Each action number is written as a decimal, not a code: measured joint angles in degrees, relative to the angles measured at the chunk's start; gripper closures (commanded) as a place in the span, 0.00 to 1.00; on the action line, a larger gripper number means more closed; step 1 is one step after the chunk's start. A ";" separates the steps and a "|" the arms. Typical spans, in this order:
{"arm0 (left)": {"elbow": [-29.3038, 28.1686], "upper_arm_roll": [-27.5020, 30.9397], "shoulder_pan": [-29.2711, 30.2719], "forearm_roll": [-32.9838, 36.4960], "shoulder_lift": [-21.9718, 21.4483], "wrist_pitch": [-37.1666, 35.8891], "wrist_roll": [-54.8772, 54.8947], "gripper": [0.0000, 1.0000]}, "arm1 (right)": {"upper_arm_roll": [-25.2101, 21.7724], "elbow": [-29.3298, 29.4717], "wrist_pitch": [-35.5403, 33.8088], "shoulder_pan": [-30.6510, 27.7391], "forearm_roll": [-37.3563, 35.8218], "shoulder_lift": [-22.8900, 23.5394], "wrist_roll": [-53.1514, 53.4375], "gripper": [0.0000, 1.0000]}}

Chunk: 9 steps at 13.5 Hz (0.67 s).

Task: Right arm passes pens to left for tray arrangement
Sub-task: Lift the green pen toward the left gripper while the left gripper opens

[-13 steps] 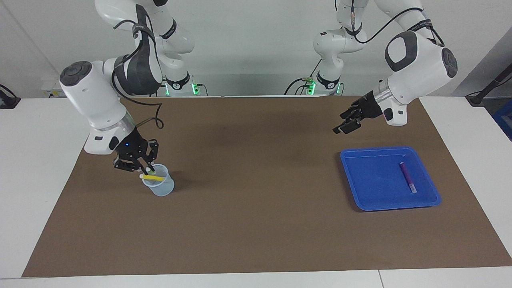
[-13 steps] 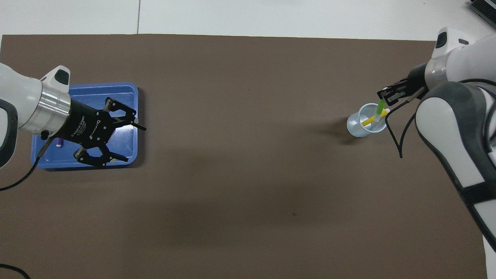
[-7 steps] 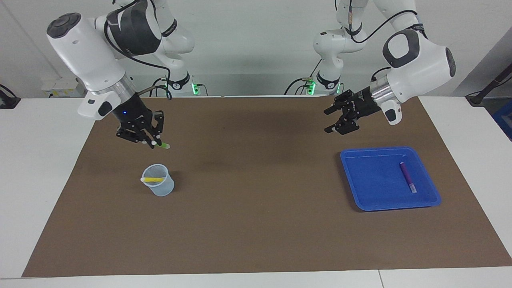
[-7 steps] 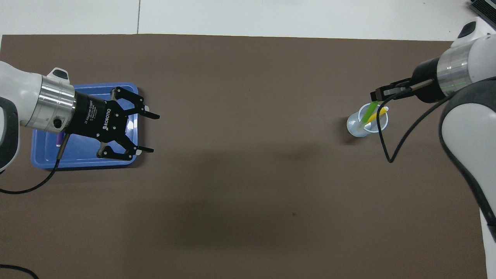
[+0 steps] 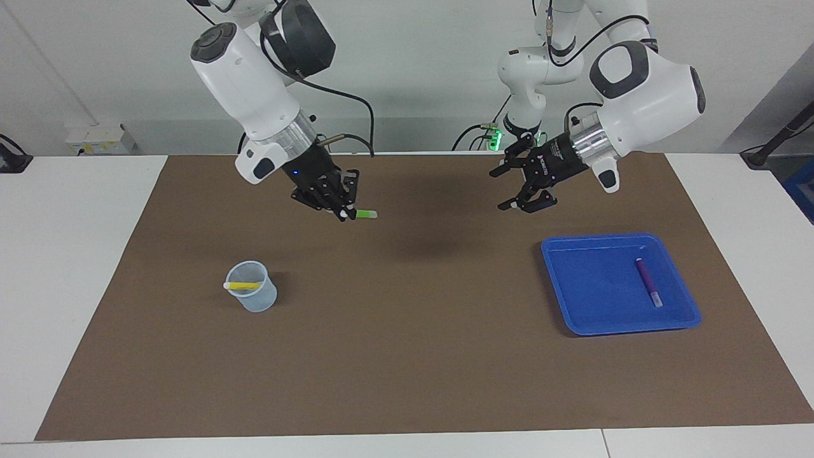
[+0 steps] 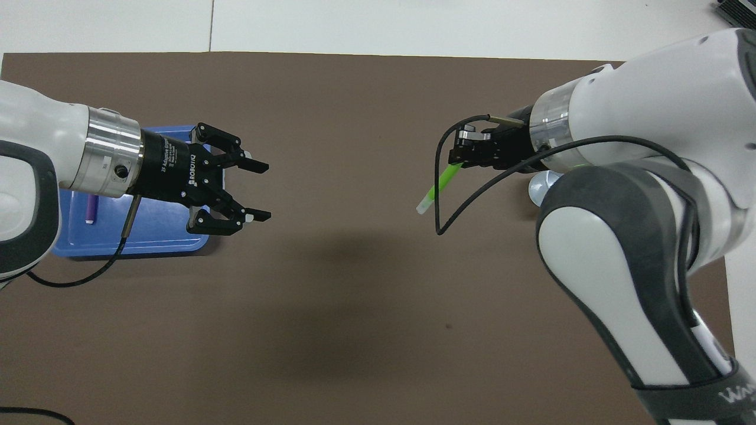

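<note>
While the brown mat [image 5: 407, 356] covers most of the white counter [image 5: 63, 254], few things lie on it: a small translucent cup [image 5: 252, 294] toward the right arm's end and a blue tray [image 5: 572, 286] toward the left arm's end, well apart from each other. Between them the mat is bare apart from a soft shadow, and nothing stands between the two claws.

The yellow pen [image 5: 241, 285] rests slantwise across the mouth of the cup, its whitish end poking over the rim. The purple pen [image 5: 647, 280] lies flat in the tray, near the edge toward the left arm's end, with its pale tip pointing away from the robots.

The right claw [image 5: 343, 213] hangs in the air over the middle of the mat, closed on the green pen [image 5: 364, 214]. The pen is bright green with a whitish end and sticks out from the fingertips toward the left claw [image 5: 518, 202]. The left claw is raised over the mat just beside the tray's corner, its fingers spread apart and holding nothing, facing the right claw.
</note>
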 measured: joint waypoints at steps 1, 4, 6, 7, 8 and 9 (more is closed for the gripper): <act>0.00 -0.06 -0.56 0.00 0.01 0.76 -1.75 0.25 | 0.01 -0.01 1.91 1.61 0.51 0.49 3.40 0.96; 0.00 -0.11 -2.79 -0.01 0.03 2.88 -6.04 0.26 | 0.08 -0.01 10.99 8.16 0.78 3.00 15.53 0.96; -0.05 -0.17 -5.03 0.00 0.11 5.58 -7.09 0.27 | 0.09 0.01 15.26 11.64 0.78 4.70 20.89 0.96; -0.17 -0.17 -6.11 0.00 0.21 7.92 -7.46 0.27 | 0.08 0.01 16.73 12.82 0.78 5.19 22.98 0.96; -0.38 -0.21 -6.79 0.00 0.38 10.20 -7.59 0.27 | 0.09 0.01 17.79 13.75 0.78 5.46 24.71 0.96; -0.64 -0.13 -6.89 0.04 0.54 11.46 -7.55 0.27 | 0.08 0.01 18.32 14.36 0.78 5.57 25.76 0.96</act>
